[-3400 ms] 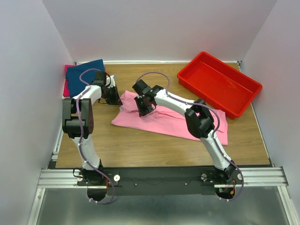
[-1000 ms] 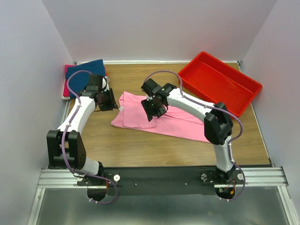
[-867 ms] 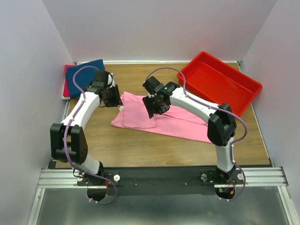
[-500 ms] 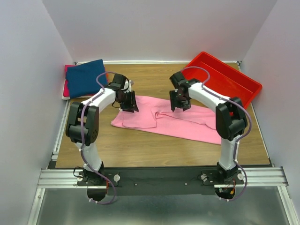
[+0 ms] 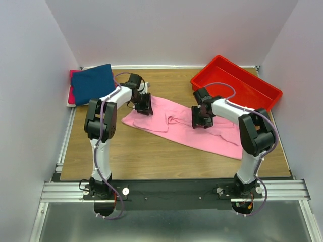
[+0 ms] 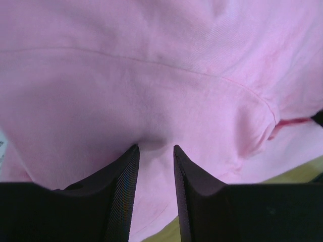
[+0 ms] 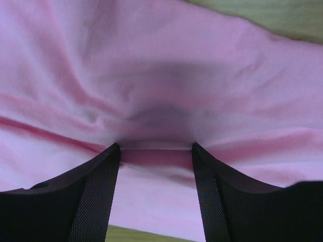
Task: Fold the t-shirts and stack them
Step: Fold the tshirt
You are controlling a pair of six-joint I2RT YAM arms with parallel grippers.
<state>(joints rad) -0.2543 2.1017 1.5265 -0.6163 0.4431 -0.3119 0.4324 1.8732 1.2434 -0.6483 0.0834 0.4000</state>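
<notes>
White walls (image 5: 166, 30) enclose a wooden surface (image 5: 151, 151) on which a pink t-shirt (image 5: 161, 115) lies spread at a slant, from left of centre toward the right near side, creased and gathered near its middle. The left claw (image 5: 144, 107) sits on the shirt's far left edge, its dark fingers (image 6: 121, 191) drawn close together and slightly open, pressing on the pink cloth, which dimples at their tips in the left wrist view. The right claw (image 5: 200, 121) is down on the shirt right of centre; in the right wrist view its fingers (image 7: 96, 196) stand wider and press on a thick fold, a ridge of fabric stretched between the tips with wrinkles fanning out from it. In the far left corner a folded navy t-shirt (image 5: 92, 83) rests on top of a red-magenta t-shirt (image 5: 71, 94), well apart from the pink one. A red tray (image 5: 237, 88) sits at an angle in the far right corner, just beyond the right arm.
</notes>
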